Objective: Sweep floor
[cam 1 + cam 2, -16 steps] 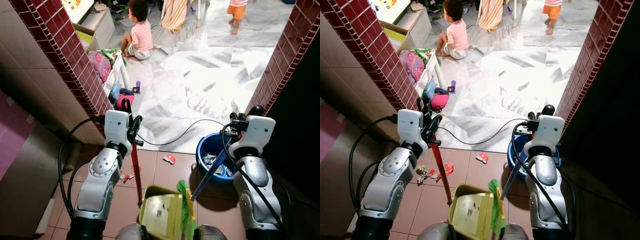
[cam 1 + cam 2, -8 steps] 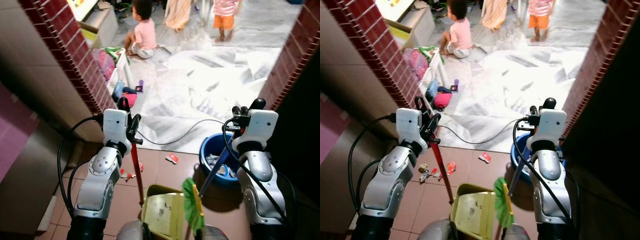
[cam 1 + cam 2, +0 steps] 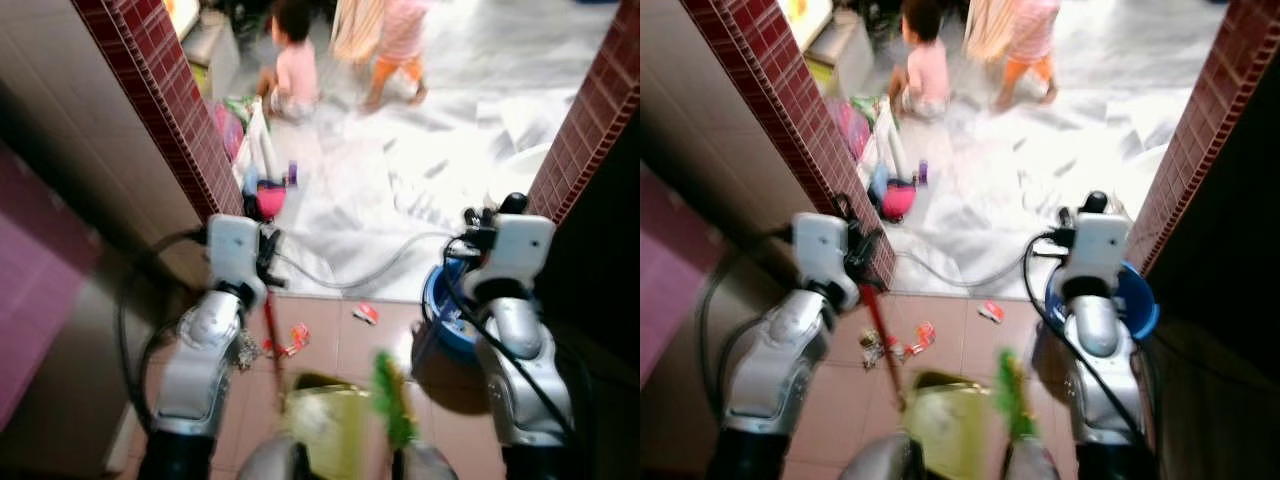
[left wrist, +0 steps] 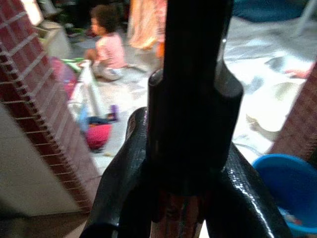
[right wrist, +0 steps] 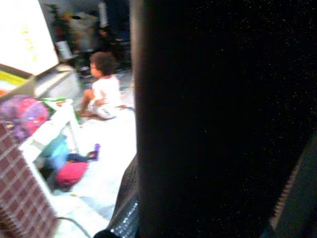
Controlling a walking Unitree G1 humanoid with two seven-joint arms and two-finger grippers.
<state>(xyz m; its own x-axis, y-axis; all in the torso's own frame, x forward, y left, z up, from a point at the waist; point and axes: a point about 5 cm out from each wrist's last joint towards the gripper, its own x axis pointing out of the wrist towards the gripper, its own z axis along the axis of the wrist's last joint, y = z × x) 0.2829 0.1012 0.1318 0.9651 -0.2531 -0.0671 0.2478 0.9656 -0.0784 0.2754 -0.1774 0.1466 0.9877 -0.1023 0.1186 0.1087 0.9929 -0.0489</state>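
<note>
My left gripper (image 3: 268,258) is shut on the red handle (image 3: 272,335) of a yellow-green dustpan (image 3: 325,420), which sits low before me on the brown tiles. In the left wrist view its black fingers (image 4: 119,188) clamp the dark pole (image 4: 190,99). On the other side, my right gripper (image 3: 472,232) is shut on the broom handle (image 5: 208,124), a dark bar across the right wrist view. The green broom head (image 3: 392,400) hangs beside the dustpan. Red wrappers (image 3: 365,313) (image 3: 292,340) and small scraps (image 3: 245,350) lie on the tiles. Both eye views are blurred.
A blue bucket (image 3: 1135,300) stands by my right arm. Red brick pillars (image 3: 170,110) (image 3: 590,130) frame a doorway onto white marble floor. A cable (image 3: 380,270) runs across the threshold. Beyond it a child (image 3: 295,75) sits beside toys (image 3: 262,195), and another person (image 3: 395,50) walks.
The whole picture has shifted and blurred as I move. The walking person has crossed left, close to the seated child. Both grippers keep their hold.
</note>
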